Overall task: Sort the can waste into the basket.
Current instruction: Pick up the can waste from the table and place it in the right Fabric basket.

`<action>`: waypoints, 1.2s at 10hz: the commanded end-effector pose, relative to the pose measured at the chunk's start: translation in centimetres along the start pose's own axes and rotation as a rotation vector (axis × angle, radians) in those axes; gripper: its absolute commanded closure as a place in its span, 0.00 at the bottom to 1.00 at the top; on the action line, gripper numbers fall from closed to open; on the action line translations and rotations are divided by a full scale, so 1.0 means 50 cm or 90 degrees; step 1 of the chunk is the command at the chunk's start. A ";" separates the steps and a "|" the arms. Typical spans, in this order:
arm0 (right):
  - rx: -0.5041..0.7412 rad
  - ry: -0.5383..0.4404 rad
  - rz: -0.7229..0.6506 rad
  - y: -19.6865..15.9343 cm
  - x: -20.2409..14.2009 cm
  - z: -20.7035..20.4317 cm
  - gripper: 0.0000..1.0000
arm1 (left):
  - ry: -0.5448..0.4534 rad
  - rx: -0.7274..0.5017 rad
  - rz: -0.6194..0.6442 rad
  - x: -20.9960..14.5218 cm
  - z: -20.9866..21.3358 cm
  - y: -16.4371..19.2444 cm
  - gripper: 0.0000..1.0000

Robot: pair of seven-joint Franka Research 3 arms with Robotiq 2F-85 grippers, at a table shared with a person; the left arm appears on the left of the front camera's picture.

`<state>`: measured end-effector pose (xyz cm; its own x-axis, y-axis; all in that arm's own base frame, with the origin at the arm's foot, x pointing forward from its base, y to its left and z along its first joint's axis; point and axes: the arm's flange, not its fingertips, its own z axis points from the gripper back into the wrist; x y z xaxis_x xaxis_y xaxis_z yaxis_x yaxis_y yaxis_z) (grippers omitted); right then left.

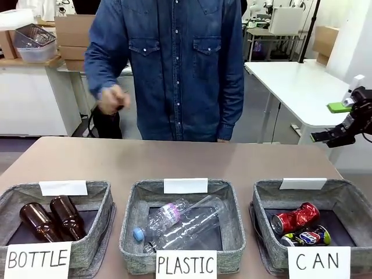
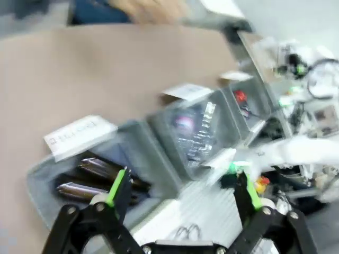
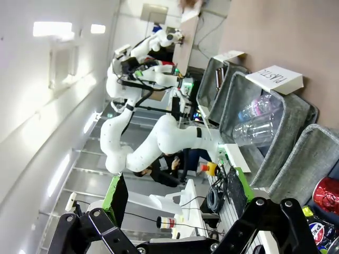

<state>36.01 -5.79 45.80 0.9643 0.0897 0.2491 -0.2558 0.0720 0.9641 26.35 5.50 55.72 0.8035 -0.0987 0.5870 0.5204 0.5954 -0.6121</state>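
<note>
The grey basket [image 1: 349,195] signed "CAN" stands at the table's front right. Inside it lie a crushed red can [image 1: 294,217] and a dark printed can [image 1: 308,236], side by side. My right gripper [image 1: 329,123] hangs open off the table's right edge, above and behind that basket, holding nothing. In the right wrist view its gripper [image 3: 177,196] stands wide, with the basket [image 3: 312,159], the red can [image 3: 326,193] and the dark can [image 3: 318,230] at the lower right. My left gripper [image 2: 183,185] is open and empty above the row of baskets; the red can [image 2: 239,96] shows far off.
A "BOTTLE" basket [image 1: 96,197] with two brown bottles [image 1: 52,220] sits front left. A "PLASTIC" basket [image 1: 135,203] with clear bottles [image 1: 186,224] sits in the middle. A person in a denim shirt [image 1: 174,64] stands at the far side, one hand [image 1: 110,99] raised.
</note>
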 end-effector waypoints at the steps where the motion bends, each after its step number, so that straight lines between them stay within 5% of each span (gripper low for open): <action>1: 0.002 0.008 0.012 0.000 -0.001 0.007 0.00 | 0.021 -0.139 0.037 -0.014 -0.130 0.047 0.00; 3: 0.002 0.008 0.012 0.000 -0.001 0.007 0.00 | -0.051 -0.233 0.083 -0.025 -0.159 0.093 0.00; 4: 0.002 0.008 0.012 0.000 -0.001 0.007 0.00 | -0.028 -0.234 0.098 -0.031 -0.152 0.115 0.00; 5: 0.002 0.008 0.012 0.000 -0.001 0.007 0.00 | -0.012 -0.191 0.061 0.026 -0.152 0.065 0.00; 12: 0.002 0.008 0.012 0.000 -0.001 0.007 0.00 | -0.012 -0.191 0.061 0.026 -0.152 0.065 0.00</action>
<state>36.06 -5.83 45.72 0.9649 0.0896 0.2470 -0.2536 0.0711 0.9647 31.21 1.52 50.42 0.8555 -0.0459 0.5158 0.4965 0.3559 -0.7918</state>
